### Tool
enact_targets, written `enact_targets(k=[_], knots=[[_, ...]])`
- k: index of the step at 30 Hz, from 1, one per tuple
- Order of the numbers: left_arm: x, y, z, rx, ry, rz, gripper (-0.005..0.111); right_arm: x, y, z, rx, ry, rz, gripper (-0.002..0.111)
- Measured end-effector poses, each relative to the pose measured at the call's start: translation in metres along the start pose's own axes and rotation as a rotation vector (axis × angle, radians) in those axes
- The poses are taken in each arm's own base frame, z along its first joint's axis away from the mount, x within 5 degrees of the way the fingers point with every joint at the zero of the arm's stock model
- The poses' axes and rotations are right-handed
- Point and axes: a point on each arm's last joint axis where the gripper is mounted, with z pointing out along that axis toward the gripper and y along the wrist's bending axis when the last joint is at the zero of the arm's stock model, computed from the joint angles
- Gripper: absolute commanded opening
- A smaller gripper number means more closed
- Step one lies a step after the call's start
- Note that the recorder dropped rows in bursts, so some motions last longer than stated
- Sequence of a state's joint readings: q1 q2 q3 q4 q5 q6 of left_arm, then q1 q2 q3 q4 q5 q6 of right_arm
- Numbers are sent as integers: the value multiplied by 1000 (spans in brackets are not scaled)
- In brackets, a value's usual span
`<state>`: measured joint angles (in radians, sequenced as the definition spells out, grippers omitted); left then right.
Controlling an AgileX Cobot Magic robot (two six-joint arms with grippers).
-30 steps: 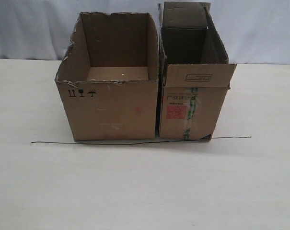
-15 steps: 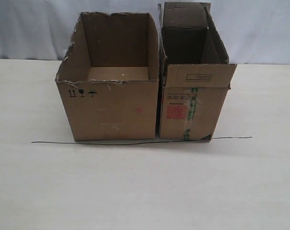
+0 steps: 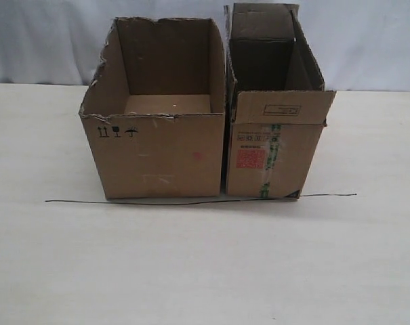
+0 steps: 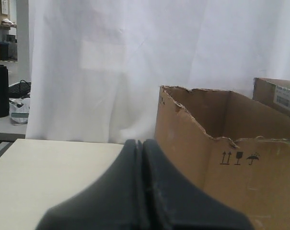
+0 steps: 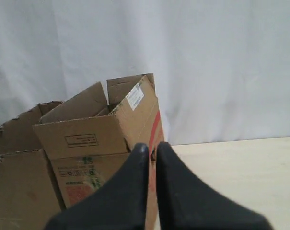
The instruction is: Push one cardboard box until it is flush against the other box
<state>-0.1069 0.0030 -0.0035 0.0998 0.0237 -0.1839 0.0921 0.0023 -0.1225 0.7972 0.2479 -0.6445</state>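
The narrow cardboard box [image 3: 276, 145], flaps up, with a red label and green tape on its end, stands right of the other box [image 3: 157, 156], which is wide, torn-rimmed and marked with black symbols. Only a thin dark seam shows between their side walls; I cannot tell whether they touch all along. Neither gripper appears in the exterior view. My left gripper [image 4: 142, 142] is shut and empty, short of the other box's [image 4: 260, 191] outer side. My right gripper [image 5: 152, 146] is shut and empty, in front of the red-striped side of the cardboard box [image 5: 87, 139].
A thin black wire [image 3: 191, 202] lies across the pale table [image 3: 205, 271] along the front of both boxes. A white curtain [image 3: 367, 40] hangs behind the table. A desk with clutter [image 4: 10, 105] stands off the table's far left.
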Motion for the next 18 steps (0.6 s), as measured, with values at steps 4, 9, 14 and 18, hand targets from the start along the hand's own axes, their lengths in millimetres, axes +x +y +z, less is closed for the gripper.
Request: enact_targets(k=[4,9,14,18], knots=[[0,0,0,0,0,0,0,11,-6,2,55,44,-25,5],[0,0,0,0,0,0,0,26,-17,3,150,65,24,5],[0,0,0,0,0,0,0,33,-21,4,181,43,38,5],[0,0,0,0,0,0,0,31,-22,4,188,35,-23,5]])
